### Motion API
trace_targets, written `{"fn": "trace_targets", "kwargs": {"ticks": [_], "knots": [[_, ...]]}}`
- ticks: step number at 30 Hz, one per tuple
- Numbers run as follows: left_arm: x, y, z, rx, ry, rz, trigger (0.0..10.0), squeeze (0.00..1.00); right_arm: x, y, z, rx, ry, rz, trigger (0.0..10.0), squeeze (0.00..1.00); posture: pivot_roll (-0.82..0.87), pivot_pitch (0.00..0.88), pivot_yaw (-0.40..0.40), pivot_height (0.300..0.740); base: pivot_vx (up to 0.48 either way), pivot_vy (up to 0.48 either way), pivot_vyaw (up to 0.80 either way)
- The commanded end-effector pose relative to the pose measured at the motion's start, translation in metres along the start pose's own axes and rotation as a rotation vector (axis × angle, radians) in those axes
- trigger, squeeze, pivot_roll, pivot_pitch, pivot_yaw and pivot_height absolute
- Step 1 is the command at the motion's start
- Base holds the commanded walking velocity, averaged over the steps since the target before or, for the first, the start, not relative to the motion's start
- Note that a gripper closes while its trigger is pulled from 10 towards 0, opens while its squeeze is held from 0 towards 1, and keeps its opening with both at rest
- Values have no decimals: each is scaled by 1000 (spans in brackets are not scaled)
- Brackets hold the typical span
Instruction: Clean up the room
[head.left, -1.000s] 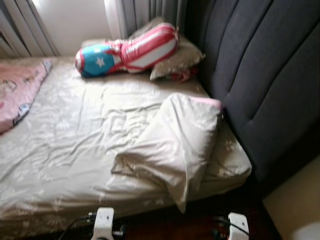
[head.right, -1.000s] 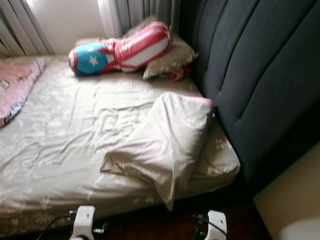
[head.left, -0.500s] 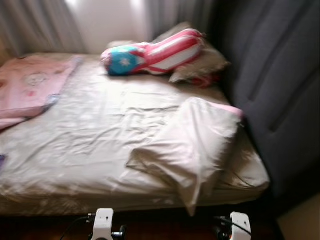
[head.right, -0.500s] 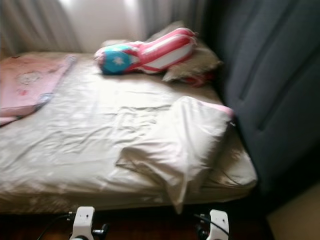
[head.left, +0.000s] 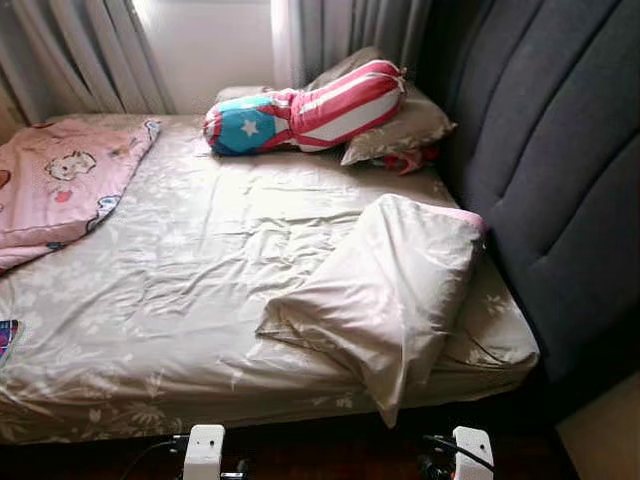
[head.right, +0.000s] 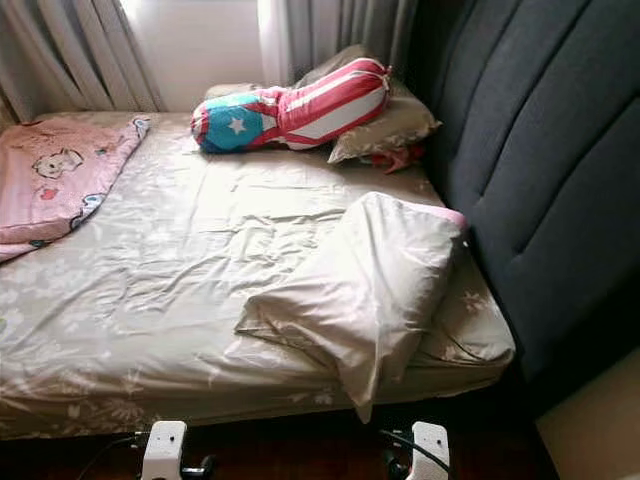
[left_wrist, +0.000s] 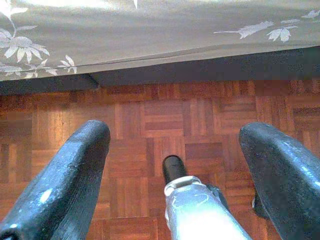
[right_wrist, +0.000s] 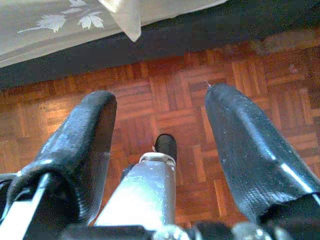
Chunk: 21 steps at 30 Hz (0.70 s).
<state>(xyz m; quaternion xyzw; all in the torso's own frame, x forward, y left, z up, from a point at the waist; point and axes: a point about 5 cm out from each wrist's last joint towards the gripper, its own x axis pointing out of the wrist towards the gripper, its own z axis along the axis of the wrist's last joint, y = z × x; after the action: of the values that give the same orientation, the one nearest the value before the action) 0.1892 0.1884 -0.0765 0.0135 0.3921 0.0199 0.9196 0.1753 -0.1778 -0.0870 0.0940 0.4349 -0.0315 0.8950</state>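
Pillow (head.left: 385, 290) overhangs the bed (head.left: 180, 300) edge; both claws (left_wrist: 175, 150) (right_wrist: 157, 135) wide above parquet floor (left_wrist: 150, 115)

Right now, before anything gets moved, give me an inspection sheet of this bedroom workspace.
Surface: bed with a wrinkled beige floral sheet; parquet floor below.
Job's things: beige pillow lying askew near the bed's right corner, one tip over the edge; pink blanket bunched at the left.
Clutter: star-and-stripe cushion on a second pillow at the far end.
Grippers: left gripper and right gripper both open, low over the floor, holding nothing.
Cables: black cable by the right wrist.
Surroundings: dark padded headboard on the right; grey curtains behind.
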Motion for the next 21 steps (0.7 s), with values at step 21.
{"fn": "trace_targets", "kwargs": {"ticks": [21], "knots": [[0, 2, -1, -3, 17, -6, 10000, 0, 1, 4, 0, -46, 13, 16, 10000, 0, -77, 0, -27, 740, 142, 0, 0]]}}
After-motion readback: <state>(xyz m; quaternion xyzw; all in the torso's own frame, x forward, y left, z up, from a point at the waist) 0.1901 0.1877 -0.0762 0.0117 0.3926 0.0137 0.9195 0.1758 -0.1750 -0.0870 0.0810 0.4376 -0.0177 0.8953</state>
